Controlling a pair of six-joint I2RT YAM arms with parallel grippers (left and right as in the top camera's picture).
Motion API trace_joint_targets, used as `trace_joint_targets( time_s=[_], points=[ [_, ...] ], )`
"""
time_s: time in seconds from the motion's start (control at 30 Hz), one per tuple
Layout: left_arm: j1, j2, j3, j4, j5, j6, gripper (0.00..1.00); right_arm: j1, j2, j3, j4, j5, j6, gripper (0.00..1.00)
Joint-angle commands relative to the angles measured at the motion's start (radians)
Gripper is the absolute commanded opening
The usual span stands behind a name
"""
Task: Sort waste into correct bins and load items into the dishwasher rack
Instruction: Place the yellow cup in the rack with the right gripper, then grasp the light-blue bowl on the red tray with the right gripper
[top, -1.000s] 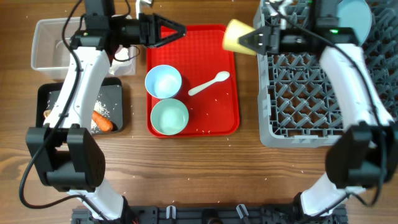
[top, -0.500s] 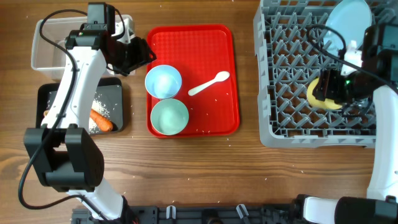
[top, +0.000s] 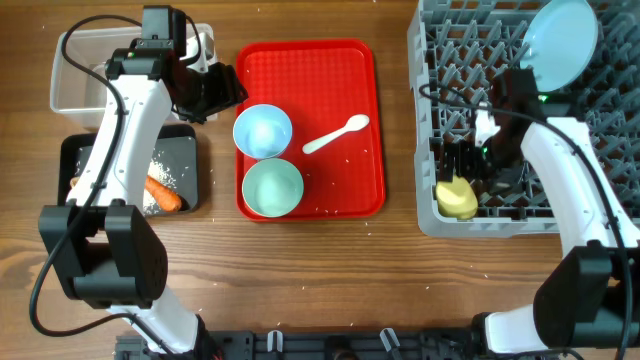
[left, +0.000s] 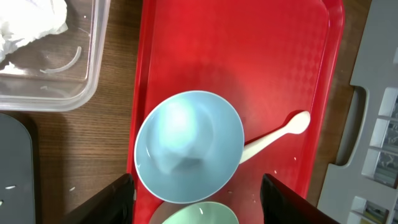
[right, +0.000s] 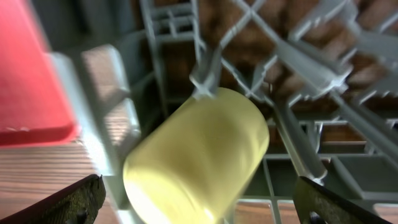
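Observation:
My left gripper is open and empty, hanging over the left edge of the flat red tray. Below it are a pale blue bowl and a pale green bowl. A white spoon lies beside them. My right gripper is open, low in the grey dishwasher rack. The yellow cup lies on its side at the rack's front left corner, between the spread fingers. The pale blue plate stands in the rack's back.
The clear tub at the back left holds a white tissue. The black tray in front of it holds the carrot, rice grains and a brown lump. The red wrapper does not show.
My right arm carried the yellow cup from the rack's middle right to its front left corner and let it go. My left arm came down over the tray's left edge.

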Motion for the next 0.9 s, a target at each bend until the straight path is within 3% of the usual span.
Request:
trace_joint_targets(
  time_s=[0.0,0.1,0.2,0.27,0.37,0.43,0.63,0.77,0.8,0.87],
  points=[
    [-0.020,-0.008,-0.011,-0.002,-0.010,0.045,0.65,0.003,0.001,0.254,-0.058,-0.032,0.007,1.00],
    [-0.090,-0.006,-0.011,0.006,-0.015,0.148,0.66,0.027,0.001,0.464,-0.058,-0.111,-0.023,1.00],
    [-0.169,0.025,-0.011,0.019,-0.141,0.161,0.69,0.124,0.030,0.472,0.070,-0.190,-0.016,0.99],
    [-0.165,0.037,-0.011,0.019,-0.206,0.060,0.69,0.207,0.099,0.471,0.185,-0.203,0.026,0.93],
    [-0.056,0.037,-0.010,0.002,-0.226,-0.193,0.89,0.397,0.338,0.471,0.507,-0.270,0.172,0.79],
    [-0.001,0.037,-0.010,-0.031,-0.219,-0.209,0.93,0.476,0.467,0.471,0.626,-0.258,0.301,0.68],
    [0.048,0.037,-0.010,-0.108,-0.219,-0.205,0.94,0.581,0.659,0.471,0.689,-0.158,0.430,0.63],
    [0.048,0.037,-0.010,-0.109,-0.220,-0.205,1.00,0.582,0.695,0.471,0.685,-0.160,0.455,0.09],
    [0.048,0.037,-0.010,-0.109,-0.220,-0.205,1.00,0.582,0.695,0.471,0.689,-0.161,0.455,0.04],
    [0.048,0.037,-0.010,-0.108,-0.219,-0.205,1.00,0.573,0.689,0.483,0.689,-0.161,0.455,0.04]
  ],
)
